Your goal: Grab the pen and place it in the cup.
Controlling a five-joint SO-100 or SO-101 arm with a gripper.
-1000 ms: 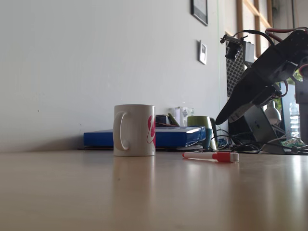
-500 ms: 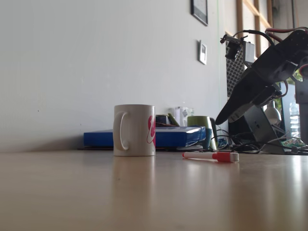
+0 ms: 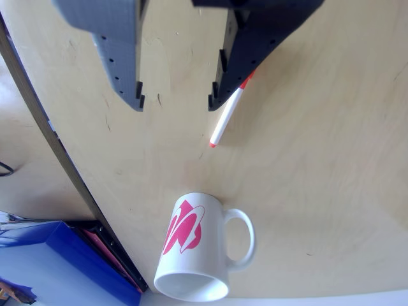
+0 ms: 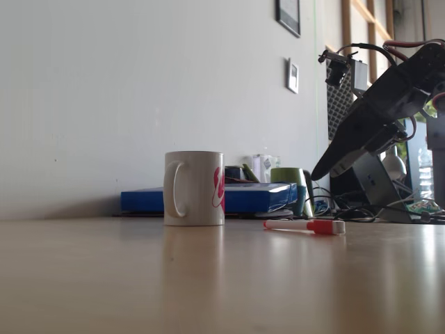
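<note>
Here cup point(image 4: 194, 188) upright, interior partly seen; pen point(image 4: 304, 226) flat on table point(image 4: 222, 285).

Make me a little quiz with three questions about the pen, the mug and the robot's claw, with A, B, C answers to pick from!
1. Where is the pen?
A. Inside the mug
B. Lying on the table
C. Held in the claw

2. What colour is the logo on the mug?
A. Pink-red
B. Green
C. Black

3. How is the claw right now?
A. Shut on the pen
B. Shut on the mug handle
C. Open and holding nothing

Answers:
1. B, because the fixed view shows the pen flat on the table, to the right of the mug.
2. A, because the other view shows a pink-red swoosh on the white side.
3. C, because the other view shows its two fingers spread with bare table between them, above the pen.
</note>
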